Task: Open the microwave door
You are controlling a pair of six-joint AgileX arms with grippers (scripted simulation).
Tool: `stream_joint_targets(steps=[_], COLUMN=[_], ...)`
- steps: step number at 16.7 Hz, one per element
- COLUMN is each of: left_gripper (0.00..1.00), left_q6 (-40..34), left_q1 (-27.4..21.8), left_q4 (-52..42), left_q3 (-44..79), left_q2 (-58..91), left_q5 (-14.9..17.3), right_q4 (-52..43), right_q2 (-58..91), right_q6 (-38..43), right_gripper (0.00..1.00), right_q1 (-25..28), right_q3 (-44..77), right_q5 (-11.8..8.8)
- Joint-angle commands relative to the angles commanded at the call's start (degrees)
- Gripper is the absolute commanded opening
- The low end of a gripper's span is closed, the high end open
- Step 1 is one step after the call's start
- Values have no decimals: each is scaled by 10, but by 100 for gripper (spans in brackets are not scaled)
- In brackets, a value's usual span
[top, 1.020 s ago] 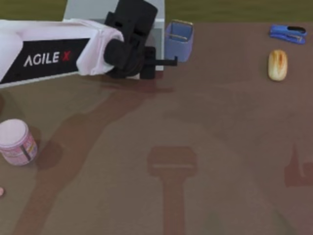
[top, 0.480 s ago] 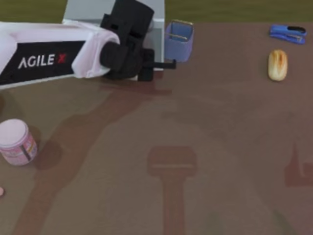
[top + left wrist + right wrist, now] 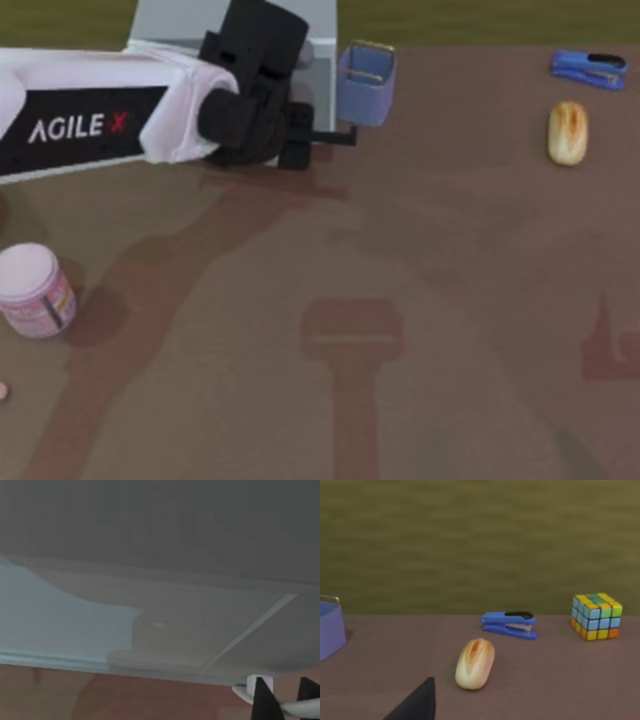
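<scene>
Silver-grey, the microwave (image 3: 160,22) at the frame's upper left is reached by the left gripper (image 3: 345,134), held low before the microwave door (image 3: 165,625) near its handle (image 3: 260,692); whether its jaws hold anything cannot be told.

1. The table (image 3: 420,260) is a plain brown surface that fills nearly the whole top view, with an olive-green strip beyond its far edge.
2. The microwave (image 3: 190,20) stands at the far edge, left of centre.
3. A blue-purple square bin (image 3: 366,82) stands just beside the microwave, on its right.
4. A blue stapler (image 3: 588,68) lies near the far right corner.
5. A bread roll (image 3: 567,132) lies near the stapler, on its near side and apart from it.
6. A multicoloured puzzle cube (image 3: 595,615) sits on the table beside the stapler, seen only in the right wrist view.
7. A pink jar (image 3: 34,290) stands near the left edge, well apart from the rest.
</scene>
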State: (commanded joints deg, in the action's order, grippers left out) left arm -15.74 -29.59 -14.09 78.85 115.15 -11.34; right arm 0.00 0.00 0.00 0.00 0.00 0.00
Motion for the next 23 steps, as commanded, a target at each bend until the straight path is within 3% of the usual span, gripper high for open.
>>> stream_joint_targets(steps=[23], left_gripper=[0], left_q6=[8], left_q1=[-1], left_q4=[4], left_q3=[-9], left_q2=[-5], left_q5=[11], right_q4=[0], right_q2=[0], right_q6=[0], right_gripper=[100], right_q1=[0], right_q3=[0], right_q5=[0])
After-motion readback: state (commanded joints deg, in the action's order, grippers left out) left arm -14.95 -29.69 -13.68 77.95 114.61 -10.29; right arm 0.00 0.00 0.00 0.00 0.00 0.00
